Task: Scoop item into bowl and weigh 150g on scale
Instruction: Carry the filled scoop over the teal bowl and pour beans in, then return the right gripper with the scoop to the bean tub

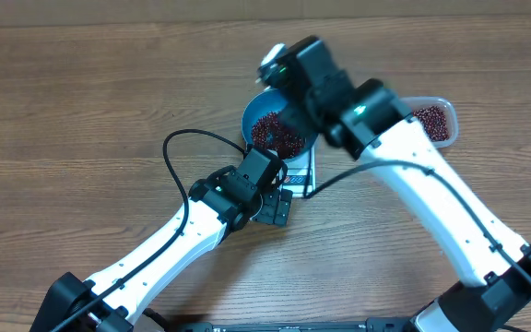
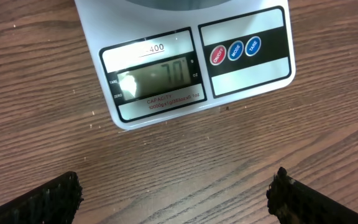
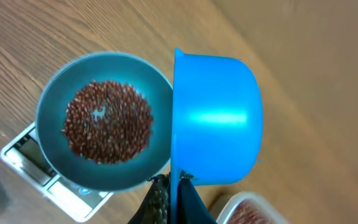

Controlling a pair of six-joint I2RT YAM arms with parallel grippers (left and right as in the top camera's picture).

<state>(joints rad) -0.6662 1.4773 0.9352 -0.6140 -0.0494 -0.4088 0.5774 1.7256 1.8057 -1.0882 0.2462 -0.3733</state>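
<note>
The blue bowl (image 3: 58, 158) sits on the white scale (image 3: 30, 155) and holds a low heap of dark red-brown beans (image 3: 107, 121). My right gripper (image 3: 176, 199) is shut on the handle of a small blue scoop (image 3: 216, 118). The scoop is tipped on its side beside the bowl's rim, its mouth toward the bowl. My left gripper (image 2: 179, 199) hovers open over bare wood just in front of the scale's front panel (image 2: 160, 78), whose display faintly shows digits like 70. From overhead, the right arm covers part of the bowl (image 1: 247, 124).
A clear plastic tub (image 1: 436, 120) with more beans stands to the right of the bowl, and its corner shows in the right wrist view (image 3: 250, 211). A black cable (image 1: 178, 161) loops over the table left of the scale.
</note>
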